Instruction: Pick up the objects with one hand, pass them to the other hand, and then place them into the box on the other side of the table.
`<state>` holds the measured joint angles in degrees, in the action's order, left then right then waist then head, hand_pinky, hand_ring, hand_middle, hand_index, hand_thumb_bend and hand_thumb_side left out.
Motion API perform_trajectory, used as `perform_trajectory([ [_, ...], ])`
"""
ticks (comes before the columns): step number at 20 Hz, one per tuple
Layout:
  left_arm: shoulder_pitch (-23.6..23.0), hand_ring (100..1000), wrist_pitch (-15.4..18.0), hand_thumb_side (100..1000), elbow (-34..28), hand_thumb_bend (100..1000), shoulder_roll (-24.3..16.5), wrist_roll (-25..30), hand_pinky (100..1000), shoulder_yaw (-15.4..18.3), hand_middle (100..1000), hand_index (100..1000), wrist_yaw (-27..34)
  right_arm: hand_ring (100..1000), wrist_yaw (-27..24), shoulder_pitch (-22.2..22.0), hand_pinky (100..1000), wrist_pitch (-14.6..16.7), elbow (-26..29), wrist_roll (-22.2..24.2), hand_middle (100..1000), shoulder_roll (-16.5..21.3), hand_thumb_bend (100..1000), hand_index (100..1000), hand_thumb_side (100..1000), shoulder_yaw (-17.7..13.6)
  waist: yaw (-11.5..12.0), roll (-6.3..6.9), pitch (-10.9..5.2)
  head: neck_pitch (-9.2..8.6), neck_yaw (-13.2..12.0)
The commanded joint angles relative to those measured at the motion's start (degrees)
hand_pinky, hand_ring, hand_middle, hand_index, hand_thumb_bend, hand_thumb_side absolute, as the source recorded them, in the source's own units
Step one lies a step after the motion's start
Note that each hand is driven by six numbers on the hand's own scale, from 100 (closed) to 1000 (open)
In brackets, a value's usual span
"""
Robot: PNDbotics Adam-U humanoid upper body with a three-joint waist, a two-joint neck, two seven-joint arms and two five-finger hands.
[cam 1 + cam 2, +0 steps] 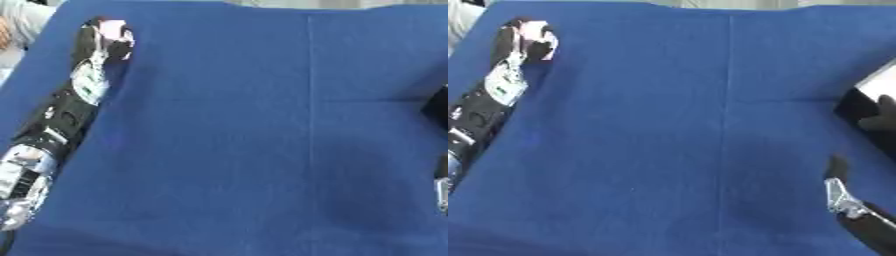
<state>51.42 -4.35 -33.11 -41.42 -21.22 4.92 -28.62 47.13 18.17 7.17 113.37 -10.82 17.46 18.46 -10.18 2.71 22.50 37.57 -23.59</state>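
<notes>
Left robot hand (103, 41) stretched out to the far left corner of the blue-covered table (262, 150), fingers curled around a pale pinkish object (114, 31) held at the fingertips, its shape impossible to make out. Right robot hand (838, 176) low at the right edge, only partly visible; open or clenched, cannot tell. Dark box (866, 107) with a light inside nearby, at the right edge.

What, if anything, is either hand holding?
The left hand is curled round a small pinkish-white object, grip point unclear. The right hand holds nothing visible.
</notes>
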Motion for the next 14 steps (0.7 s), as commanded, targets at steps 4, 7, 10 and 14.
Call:
perform_trajectory([
  [4, 0.4, 557, -0.1, 215, 0.1, 100, -0.7, 3.0, 585, 0.0, 559, 791, 0.4, 858, 0.0, 0.4, 826, -0.1, 1.2, -0.1, 683, 0.9, 100, 972, 408, -0.2, 0.2, -0.01, -1.58, -0.52, -0.1],
  [7, 0.1, 480, 0.1, 249, -0.2, 100, -0.5, 3.7, 516, 0.0, 497, 739, 0.6, 858, 0.3, 0.4, 827, -0.1, 1.2, 0.2, 684, 0.8, 100, 971, 410, -0.2, 0.4, 0.07, -2.10, -0.41, 0.1],
  [10, -0.1, 416, 0.4, 257, -0.5, 100, -0.5, 3.5, 446, 0.2, 449, 684, 1.0, 857, 0.6, 0.4, 827, -0.2, 1.2, 0.4, 686, 0.8, 100, 969, 413, -0.3, 0.5, 0.16, -2.54, -0.35, 0.4],
  [14, -0.5, 405, 2.1, 265, -3.4, 100, -0.5, 3.4, 434, 0.5, 437, 669, 3.4, 857, 1.1, 0.4, 828, -0.3, 1.2, 0.7, 687, 0.7, 100, 968, 414, -0.3, 0.9, 0.37, -3.60, 0.17, 1.2],
])
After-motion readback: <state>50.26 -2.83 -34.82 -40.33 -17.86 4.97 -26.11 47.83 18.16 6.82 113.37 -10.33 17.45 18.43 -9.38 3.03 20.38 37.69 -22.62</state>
